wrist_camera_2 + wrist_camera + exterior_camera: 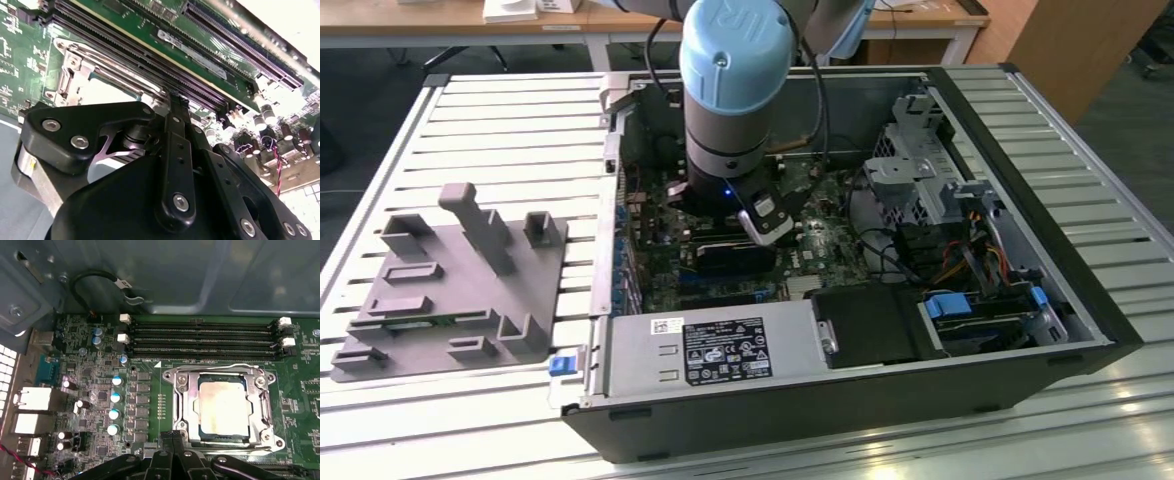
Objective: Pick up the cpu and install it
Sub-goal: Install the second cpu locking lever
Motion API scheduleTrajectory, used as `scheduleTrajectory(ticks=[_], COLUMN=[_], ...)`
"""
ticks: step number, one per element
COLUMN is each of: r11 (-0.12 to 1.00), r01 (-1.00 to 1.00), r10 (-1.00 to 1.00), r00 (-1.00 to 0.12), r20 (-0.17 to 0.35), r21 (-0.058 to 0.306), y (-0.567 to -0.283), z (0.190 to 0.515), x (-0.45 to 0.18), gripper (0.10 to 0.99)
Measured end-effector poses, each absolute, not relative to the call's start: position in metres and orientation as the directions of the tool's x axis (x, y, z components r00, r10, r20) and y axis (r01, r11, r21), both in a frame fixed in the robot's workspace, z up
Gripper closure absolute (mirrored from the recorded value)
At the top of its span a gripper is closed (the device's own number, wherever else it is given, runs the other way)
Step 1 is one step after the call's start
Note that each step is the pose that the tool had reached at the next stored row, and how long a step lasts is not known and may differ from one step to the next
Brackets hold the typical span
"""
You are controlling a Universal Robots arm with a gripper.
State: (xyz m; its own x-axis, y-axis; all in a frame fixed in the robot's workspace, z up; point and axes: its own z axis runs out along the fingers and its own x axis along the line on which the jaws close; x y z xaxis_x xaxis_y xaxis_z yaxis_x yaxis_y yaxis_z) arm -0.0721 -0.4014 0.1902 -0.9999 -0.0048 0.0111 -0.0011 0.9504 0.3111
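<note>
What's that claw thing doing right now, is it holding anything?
Gripper: shut, holding nothing; it sits beside the cpu, which lies in its socket frame on the motherboard.

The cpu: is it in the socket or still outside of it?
In the socket: the cpu lies flat inside the metal socket frame on the motherboard.

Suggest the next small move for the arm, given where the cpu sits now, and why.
Probably a short straight lift. In the first wrist view the cpu lies flat inside the socket frame, and the gripper sits at the frame's edge, beside the chip rather than over it.
</note>
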Motion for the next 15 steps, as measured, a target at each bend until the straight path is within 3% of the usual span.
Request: scheduleTrajectory(ticks=[15], r11=[0.948], r01=[-0.002], r10=[-0.005], r00=[-1.000], r20=[0.011], r21=[0.319], y=[-0.401], z=[0.200], x=[-0.074], gripper=[0.980])
